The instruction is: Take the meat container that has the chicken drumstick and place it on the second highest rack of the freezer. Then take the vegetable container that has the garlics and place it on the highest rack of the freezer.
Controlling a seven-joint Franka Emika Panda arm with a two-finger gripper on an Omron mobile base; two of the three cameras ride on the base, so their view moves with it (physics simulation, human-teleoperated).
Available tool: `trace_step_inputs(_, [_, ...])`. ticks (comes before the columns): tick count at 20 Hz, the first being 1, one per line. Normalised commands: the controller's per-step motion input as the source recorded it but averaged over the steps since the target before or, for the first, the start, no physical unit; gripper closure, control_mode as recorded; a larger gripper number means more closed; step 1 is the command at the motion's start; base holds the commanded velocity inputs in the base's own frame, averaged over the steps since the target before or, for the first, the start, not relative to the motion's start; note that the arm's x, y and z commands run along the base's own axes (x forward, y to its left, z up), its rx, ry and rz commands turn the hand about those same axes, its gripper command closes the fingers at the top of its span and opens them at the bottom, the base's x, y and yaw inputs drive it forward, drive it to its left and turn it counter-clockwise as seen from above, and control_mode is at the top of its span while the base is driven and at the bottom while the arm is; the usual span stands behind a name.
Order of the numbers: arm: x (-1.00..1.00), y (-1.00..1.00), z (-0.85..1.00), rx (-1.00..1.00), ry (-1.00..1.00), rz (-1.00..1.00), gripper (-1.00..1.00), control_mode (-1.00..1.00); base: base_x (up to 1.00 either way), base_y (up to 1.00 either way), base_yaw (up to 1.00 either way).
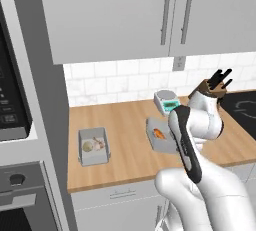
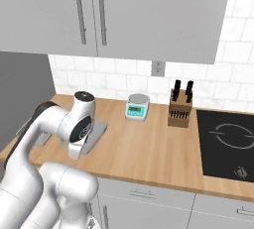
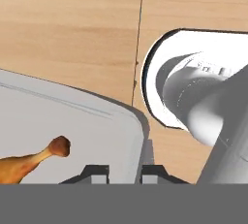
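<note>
While the drumstick (image 3: 26, 162) lies inside, the jaws pinch the tray (image 3: 72, 131) wall, nearly closed. The tray rests on the surface (image 1: 125, 145).

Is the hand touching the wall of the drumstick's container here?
Touching. In the hand view the hand straddles the meat container's side wall, one fingertip inside, one outside, both pressed against it, with the chicken drumstick beside.

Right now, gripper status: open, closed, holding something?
Gripper: closed on the rim of the meat container with the chicken drumstick.
</note>
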Motion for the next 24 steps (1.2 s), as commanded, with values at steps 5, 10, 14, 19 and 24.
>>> trace_step_inputs(5, [-0.71,-0.04,1.0,-0.08,-0.06,-0.07,1.0,-1.0,0.0,0.0,0.0])
trace_step_inputs(10, [-0.63,-0.16,0.75,-0.29,-0.12,-0.02,1.0,-1.0,0.0,0.0,0.0])
trace_step_inputs(14, [-0.8,-0.28,0.62,-0.36,-0.15,0.01,1.0,-1.0,0.0,0.0,0.0])
trace_step_inputs(19, [-0.57,-0.09,0.32,-0.17,-0.1,0.01,1.0,1.0,-0.4,-0.05,0.01])
trace_step_inputs(24, [0.0,0.0,0.0,0.0,0.0,0.0,1.0,1.0,-1.0,-0.14,0.06])
